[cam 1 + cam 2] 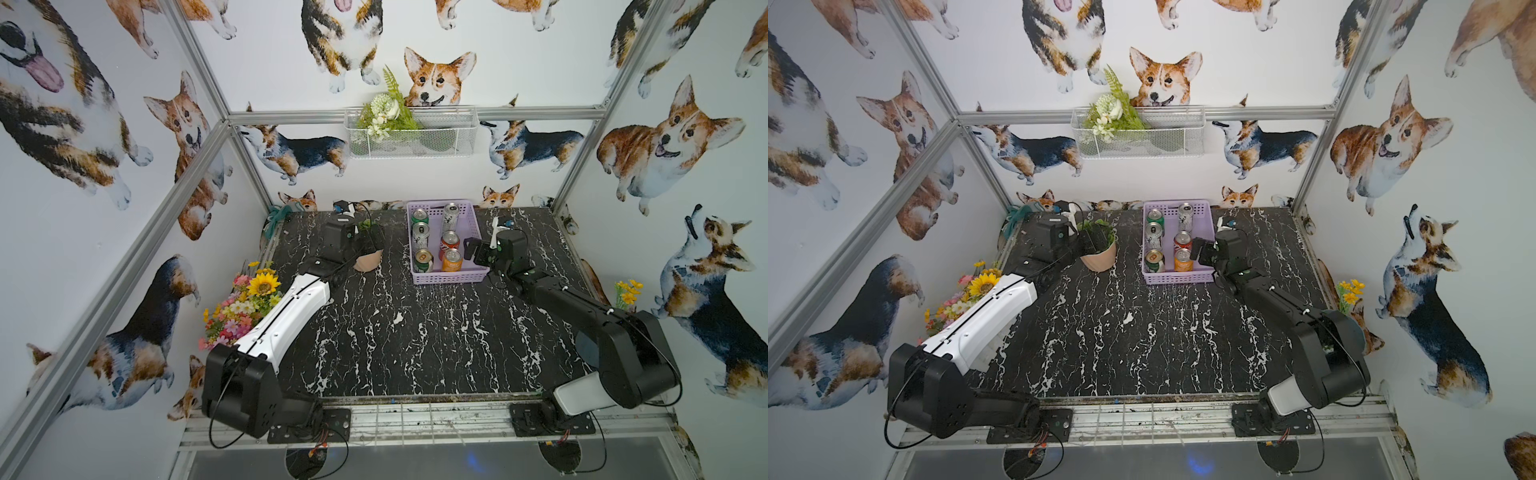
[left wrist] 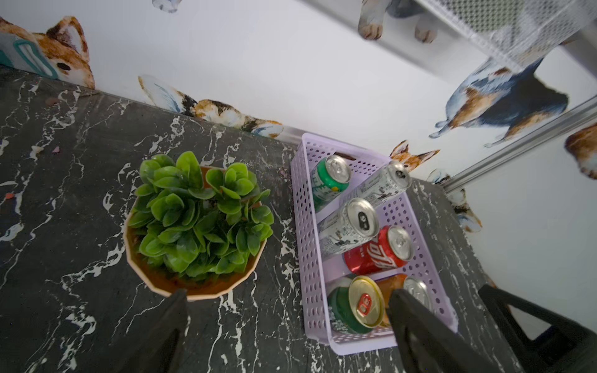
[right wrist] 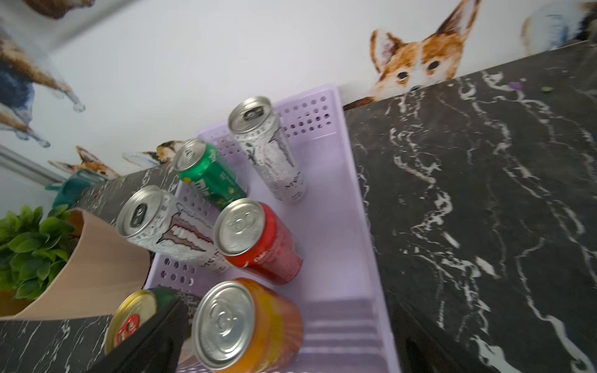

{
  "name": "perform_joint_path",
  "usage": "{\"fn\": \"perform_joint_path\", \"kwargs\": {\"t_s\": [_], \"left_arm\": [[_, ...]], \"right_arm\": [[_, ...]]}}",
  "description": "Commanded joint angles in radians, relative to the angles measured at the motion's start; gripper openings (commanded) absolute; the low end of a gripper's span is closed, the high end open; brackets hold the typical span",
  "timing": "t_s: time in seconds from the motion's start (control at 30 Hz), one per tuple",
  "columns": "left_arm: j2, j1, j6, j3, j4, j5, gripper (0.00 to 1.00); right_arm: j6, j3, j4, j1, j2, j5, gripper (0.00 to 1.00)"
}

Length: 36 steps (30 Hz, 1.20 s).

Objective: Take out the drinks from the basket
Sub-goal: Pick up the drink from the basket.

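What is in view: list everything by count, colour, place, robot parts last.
basket: one, lavender, far middle of table
green cans: two, basket's left column, farthest and nearest
silver-white cans: two, left column middle, right column farthest
red can: one, right column middle
orange can: one, right column nearest
potted plant: one, green, peach pot, left of basket
flower bunch: one, mixed colours, table's left edge
yellow flowers: one bunch, table's right edge
wire basket: one, white, back wall
left gripper: black, open, by potted plant
right gripper: black, open, beside orange can
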Motion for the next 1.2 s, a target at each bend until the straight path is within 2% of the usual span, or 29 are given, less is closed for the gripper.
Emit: {"fn": "perform_joint_path", "kwargs": {"t_s": [0.0,0.07,0.2,0.33,0.6,0.83,1.17], "left_arm": [[0.01,-0.002,0.047,0.02,-0.088,0.029,1.0],[0.001,-0.003,0.054,0.013,-0.087,0.029,1.0],[-0.06,-0.006,0.023,-0.098,-0.013,0.006,1.0],[-0.112,-0.009,0.0,-0.192,0.046,0.019,1.0],[-0.176,-0.031,0.009,-0.213,0.008,0.016,1.0],[-0.186,-0.034,0.056,-0.207,-0.03,-0.012,1.0],[-0.187,-0.04,0.061,-0.213,-0.032,-0.018,1.0]], "right_arm": [[-0.015,0.085,-0.131,0.03,0.071,0.01,0.93],[-0.014,0.113,-0.148,0.058,0.102,0.058,0.93],[-0.022,0.111,-0.086,0.082,0.127,0.04,0.93],[-0.022,0.157,-0.101,0.083,0.177,0.055,0.93],[-0.019,0.222,-0.131,0.088,0.261,0.001,0.95],[-0.021,0.232,-0.143,0.095,0.314,0.018,0.93],[-0.033,0.247,-0.13,0.101,0.386,0.055,0.89]]}}
